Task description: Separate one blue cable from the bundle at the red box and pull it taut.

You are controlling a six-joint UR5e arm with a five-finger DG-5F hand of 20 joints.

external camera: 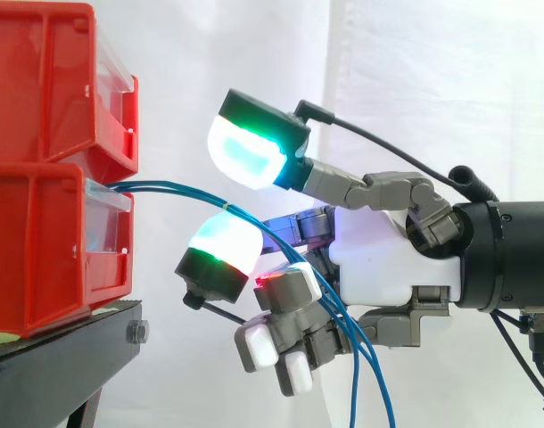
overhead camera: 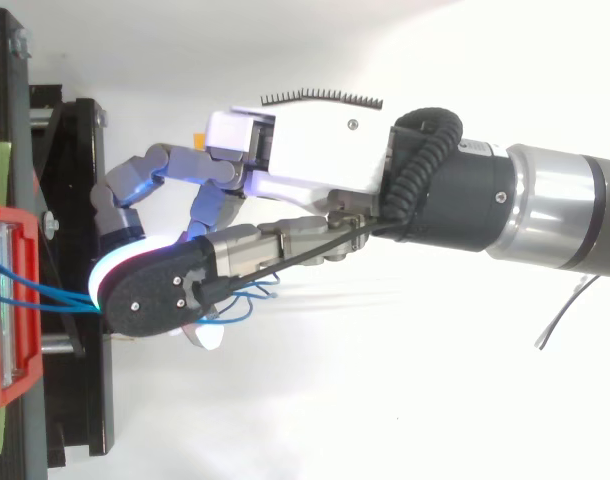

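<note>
Several thin blue cables (external camera: pixel 165 186) leave the front of the lower red bin (external camera: pixel 40 259) and arc right and down across my hand (external camera: pixel 388 259). The hand reaches in from the right, close in front of the bin. Two glowing green-white pads (external camera: pixel 250 147) stand close together, one above the cables and one just below them, without pinching them. The lower fingers (external camera: pixel 285 334) are curled, and the cables run across their near side. In the top view the cables (overhead camera: pixel 45 292) run from the bin (overhead camera: pixel 0 360) under the hand (overhead camera: pixel 315 150).
A second red bin (external camera: pixel 49 80) sits on top of the lower one. Both rest on a black stand (external camera: pixel 67 357) at the left. A white curtain hangs behind. The cables drop out of view below the hand.
</note>
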